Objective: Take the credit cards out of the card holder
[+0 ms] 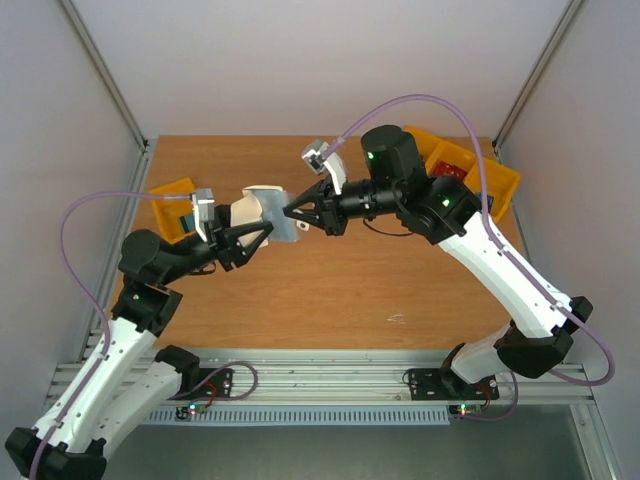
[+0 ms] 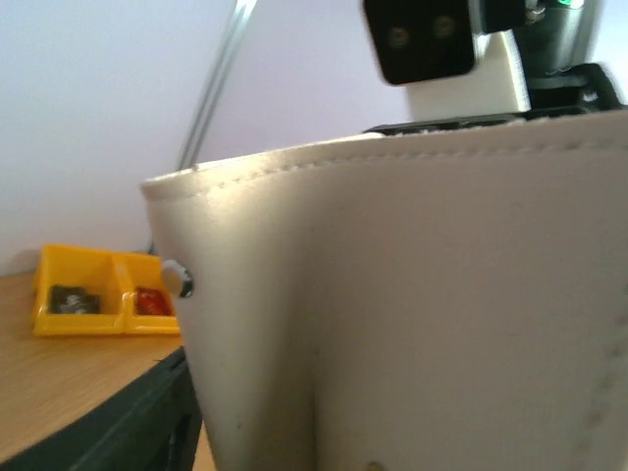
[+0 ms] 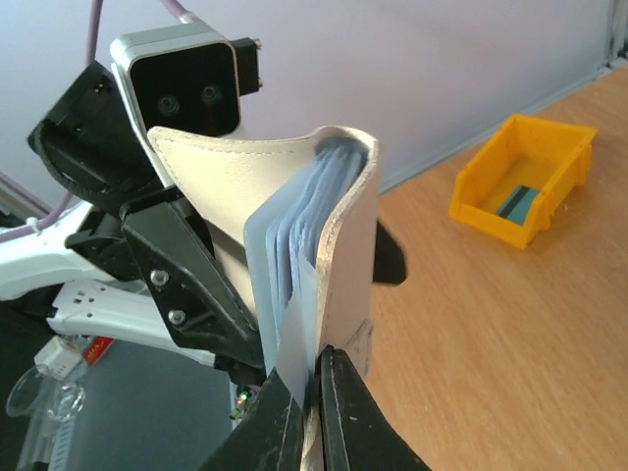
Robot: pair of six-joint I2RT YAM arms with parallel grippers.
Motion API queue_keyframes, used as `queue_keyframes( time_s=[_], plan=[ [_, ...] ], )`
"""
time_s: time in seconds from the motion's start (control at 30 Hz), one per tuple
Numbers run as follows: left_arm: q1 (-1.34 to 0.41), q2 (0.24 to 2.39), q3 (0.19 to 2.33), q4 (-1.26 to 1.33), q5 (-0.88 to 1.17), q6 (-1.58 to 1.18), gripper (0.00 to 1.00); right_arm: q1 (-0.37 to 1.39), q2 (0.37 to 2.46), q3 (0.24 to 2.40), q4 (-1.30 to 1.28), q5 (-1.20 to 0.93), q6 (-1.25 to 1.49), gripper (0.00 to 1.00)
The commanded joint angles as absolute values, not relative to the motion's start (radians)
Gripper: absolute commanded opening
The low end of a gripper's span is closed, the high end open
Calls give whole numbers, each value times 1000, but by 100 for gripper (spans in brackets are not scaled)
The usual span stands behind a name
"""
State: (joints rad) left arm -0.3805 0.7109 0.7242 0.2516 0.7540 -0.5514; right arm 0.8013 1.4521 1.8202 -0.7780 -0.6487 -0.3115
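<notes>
The card holder [image 1: 262, 208] is held in the air above the table, between both arms. It is grey-beige outside and pale blue-grey inside, and stands partly open in the right wrist view [image 3: 265, 186]. My left gripper [image 1: 255, 230] is partly open around one flap; its black fingers [image 3: 191, 289] show behind the holder. The holder's outer side [image 2: 412, 314] fills the left wrist view and hides most of the left fingers there. My right gripper [image 3: 316, 371] is shut on the edge of a thin whitish-grey card [image 3: 297, 339] that sticks out of the pockets. The red card is hidden.
The wooden table [image 1: 350, 290] lies below. A yellow bin [image 1: 170, 205] stands at the left and a larger yellow bin [image 1: 470, 170] at the back right. A yellow bin [image 3: 525, 177] with a dark item shows in the right wrist view, and another yellow bin [image 2: 93, 294] in the left wrist view.
</notes>
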Motion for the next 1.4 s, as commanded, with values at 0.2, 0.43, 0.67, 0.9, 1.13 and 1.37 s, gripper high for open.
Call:
queue_keyframes(
  time_s=[0.2,0.43,0.67,0.9,1.13,1.37],
  plan=[
    [-373,688,676,153,575,-400,88,855,1484,1819,-892,-341,-176,1],
    [-373,717,657,169,577,-415,99,959,1552,1909,-969,-100,-164,1],
    [-373,733,643,150,523,-481,96,994,1556,1906,-966,-71,-148,1],
    [-373,742,644,102,459,-486,84,994,1555,1916,-938,-181,-175,1],
    [-352,713,610,162,495,-564,89,979,1543,1927,-967,-146,-188,1],
    [-354,737,595,226,574,-624,99,983,1628,1997,-977,-192,-177,1]
  ],
)
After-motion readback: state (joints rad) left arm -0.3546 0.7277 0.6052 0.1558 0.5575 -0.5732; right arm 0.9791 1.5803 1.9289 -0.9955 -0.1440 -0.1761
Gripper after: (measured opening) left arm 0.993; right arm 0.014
